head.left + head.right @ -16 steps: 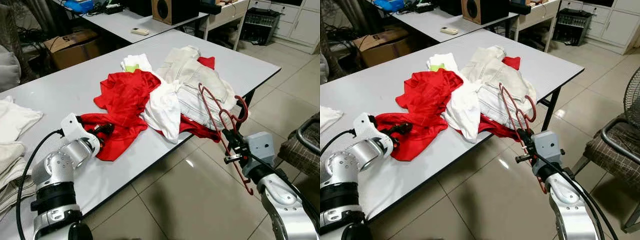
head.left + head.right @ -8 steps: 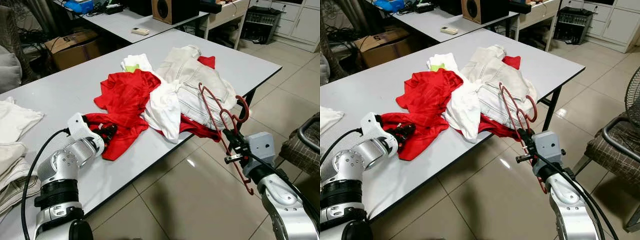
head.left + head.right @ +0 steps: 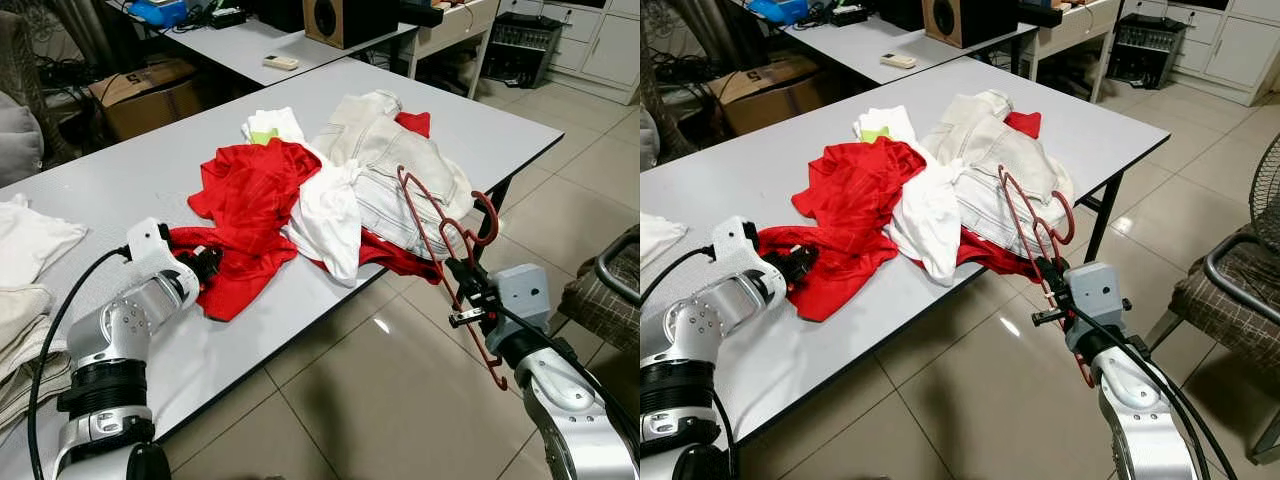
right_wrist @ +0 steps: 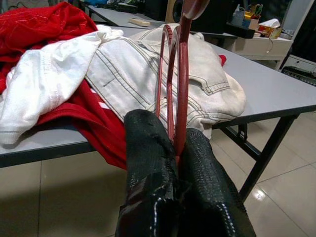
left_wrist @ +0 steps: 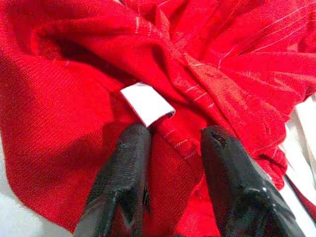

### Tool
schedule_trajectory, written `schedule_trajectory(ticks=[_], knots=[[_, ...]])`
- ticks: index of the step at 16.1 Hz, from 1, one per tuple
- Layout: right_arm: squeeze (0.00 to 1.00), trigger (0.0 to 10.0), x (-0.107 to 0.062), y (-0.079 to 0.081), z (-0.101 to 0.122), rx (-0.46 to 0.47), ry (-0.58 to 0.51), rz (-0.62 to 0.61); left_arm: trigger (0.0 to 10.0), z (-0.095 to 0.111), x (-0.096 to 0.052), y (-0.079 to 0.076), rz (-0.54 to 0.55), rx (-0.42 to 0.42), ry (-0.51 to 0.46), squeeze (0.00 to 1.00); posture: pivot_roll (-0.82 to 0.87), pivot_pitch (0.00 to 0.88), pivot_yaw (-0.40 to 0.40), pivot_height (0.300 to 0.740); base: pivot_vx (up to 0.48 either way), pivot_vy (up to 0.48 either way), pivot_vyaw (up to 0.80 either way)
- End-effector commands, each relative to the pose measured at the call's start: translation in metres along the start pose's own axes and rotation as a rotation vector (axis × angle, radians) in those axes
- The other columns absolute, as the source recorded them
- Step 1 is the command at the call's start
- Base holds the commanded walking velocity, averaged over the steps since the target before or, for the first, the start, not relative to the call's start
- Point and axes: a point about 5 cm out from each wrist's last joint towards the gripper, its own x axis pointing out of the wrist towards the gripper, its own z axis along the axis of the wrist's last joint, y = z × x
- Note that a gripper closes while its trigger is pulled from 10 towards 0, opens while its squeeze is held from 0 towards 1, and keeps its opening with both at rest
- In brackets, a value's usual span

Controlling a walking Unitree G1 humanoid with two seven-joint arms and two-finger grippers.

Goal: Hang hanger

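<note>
A dark red wire hanger (image 3: 488, 212) stands upright in my right gripper (image 3: 462, 290), just off the table's front edge over the tiled floor. In the right wrist view the fingers are shut on the hanger (image 4: 180, 74) low on its frame. My left gripper (image 3: 208, 262) is over the near edge of a crumpled red garment (image 3: 250, 190). In the left wrist view its fingers (image 5: 128, 148) are open and press on the red garment (image 5: 98, 59) beside a white label (image 5: 147, 102).
A white shirt (image 3: 325, 215) and pale jeans (image 3: 385, 150) are heaped beside the red garment. Folded white cloths (image 3: 30, 240) lie at the table's left end. A chair (image 3: 605, 290) stands at the right, with a second table (image 3: 250, 45) and a cardboard box (image 3: 145, 90) behind.
My left gripper has edged slightly back to the left along the red garment's edge. The right gripper and the hanger have not moved.
</note>
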Motion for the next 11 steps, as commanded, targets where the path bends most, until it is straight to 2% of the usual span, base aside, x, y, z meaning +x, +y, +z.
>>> schedule_trajectory(ticks=[1, 3, 6, 7, 8, 10, 11], knots=[[0.00, 10.0, 0.000, -0.002, 0.007, 0.013, -0.036, -0.002, 0.0, 0.001, 0.000, 0.003, 0.004, -0.019, -0.005, 0.00, -0.19, 0.000, 0.132, 0.719, 0.000, 0.000, 0.00], [0.00, 10.0, 0.001, -0.002, 0.015, 0.028, -0.083, 0.011, 0.0, -0.001, 0.001, 0.002, -0.004, -0.095, -0.017, 0.00, -0.19, 0.000, 0.133, 0.719, 0.000, 0.000, 0.00], [0.00, 10.0, 0.003, -0.003, 0.019, 0.051, -0.104, 0.023, 0.0, -0.002, 0.002, -0.001, -0.016, -0.101, -0.028, 0.00, -0.19, 0.000, 0.132, 0.719, 0.000, 0.000, 0.00], [0.00, 10.0, 0.004, -0.005, 0.020, 0.021, -0.109, 0.009, 0.0, -0.001, 0.003, -0.002, -0.020, -0.094, -0.035, 0.00, -0.19, 0.000, 0.131, 0.719, 0.000, 0.000, 0.00], [0.00, 10.0, 0.004, -0.002, 0.022, 0.069, -0.119, 0.052, 0.0, 0.002, 0.002, -0.001, -0.017, -0.076, -0.052, 0.00, -0.19, 0.000, 0.132, 0.719, 0.000, 0.000, 0.00], [0.00, 10.0, 0.006, 0.001, 0.033, 0.163, -0.168, 0.091, 0.0, 0.040, -0.001, 0.000, -0.004, 0.081, -0.202, 0.00, -0.18, 0.000, 0.128, 0.719, 0.000, 0.000, 0.00], [0.00, 10.0, 0.007, 0.001, 0.036, 0.180, -0.180, 0.088, 0.0, 0.048, -0.002, -0.001, -0.002, 0.118, -0.229, 0.00, -0.18, 0.000, 0.128, 0.719, 0.000, 0.000, 0.00]])
